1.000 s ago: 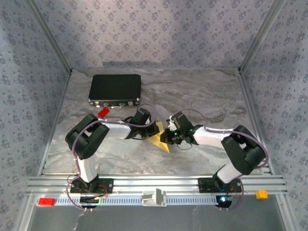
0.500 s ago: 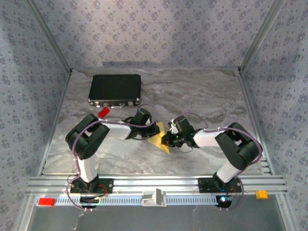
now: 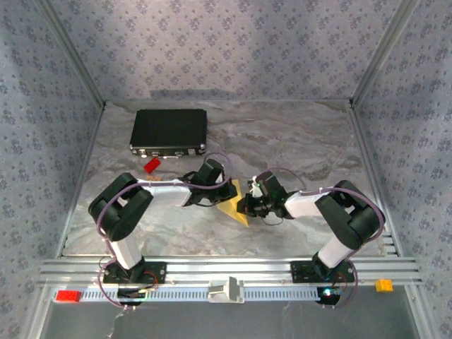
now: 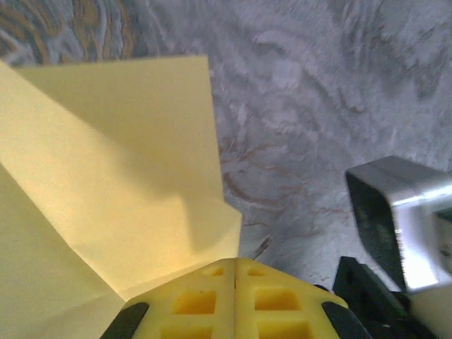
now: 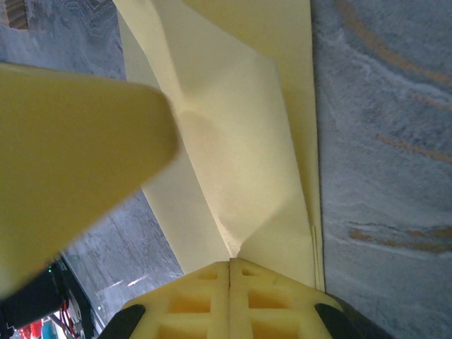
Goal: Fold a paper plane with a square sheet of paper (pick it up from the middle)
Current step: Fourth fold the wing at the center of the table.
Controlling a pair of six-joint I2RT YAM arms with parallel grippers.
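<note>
Right gripper (image 5: 231, 265), pinching the paper (image 5: 240, 141), has neared left gripper (image 4: 235, 263) (closed, touching it).

Place: robot lab test cell
Walls: grey floral-patterned panels (image 3: 212, 42) on three sides
Frame: silver aluminium rail (image 3: 226, 268)
Floor: grey marbled surface (image 3: 296, 134)

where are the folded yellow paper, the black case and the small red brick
yellow paper (image 3: 236, 210), top external view, its exposed lower part
black case (image 3: 169, 129), top external view, centre of its lid
small red brick (image 3: 150, 165), top external view, its middle
</note>
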